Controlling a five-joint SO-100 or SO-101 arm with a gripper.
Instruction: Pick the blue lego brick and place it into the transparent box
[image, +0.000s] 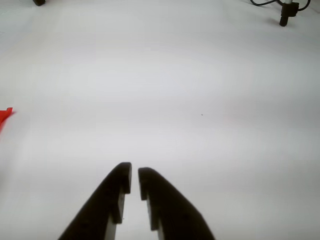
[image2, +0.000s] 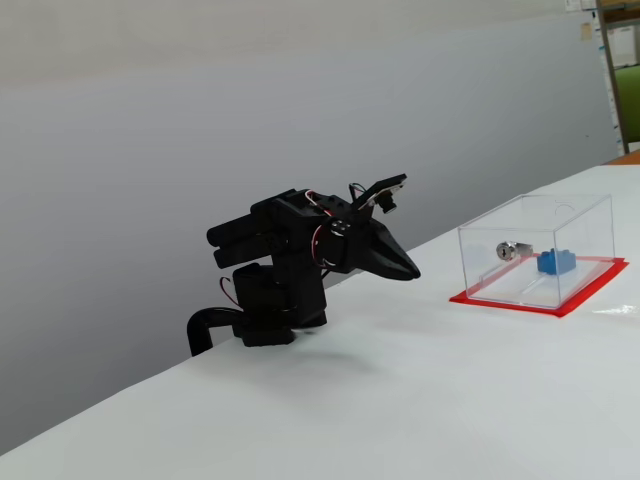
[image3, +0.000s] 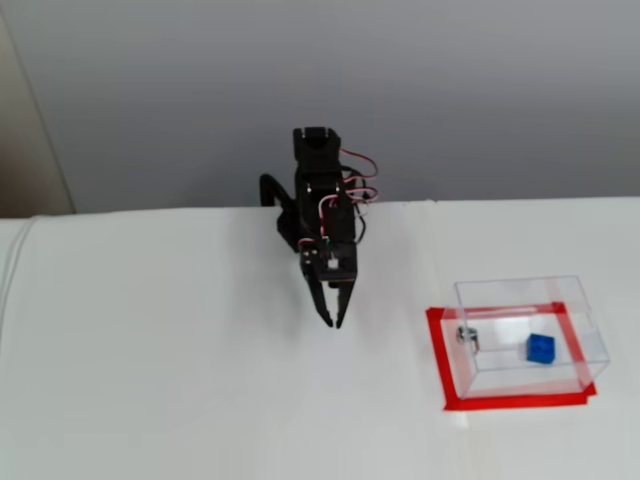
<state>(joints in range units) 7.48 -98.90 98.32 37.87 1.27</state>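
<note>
The blue lego brick (image2: 556, 262) (image3: 541, 347) lies inside the transparent box (image2: 582, 214) (image3: 520, 293), within the red tape outline (image2: 592, 288) (image3: 436, 342). A small silver lock part (image2: 510, 249) (image3: 467, 336) is set in the box's side wall. My black gripper (image: 135, 172) (image2: 412, 272) (image3: 334, 322) hovers low over bare white table, well apart from the box, on its left in both fixed views. Its fingers are closed to a thin slit with nothing between them. In the wrist view only a red corner of the tape outline (image: 5, 116) shows at the left edge.
The arm's base (image2: 265, 320) stands at the table's back edge by a grey wall. A small black stand with a cable (image: 286, 14) shows at the far top right of the wrist view. White table (image3: 150, 380) stretches around the gripper.
</note>
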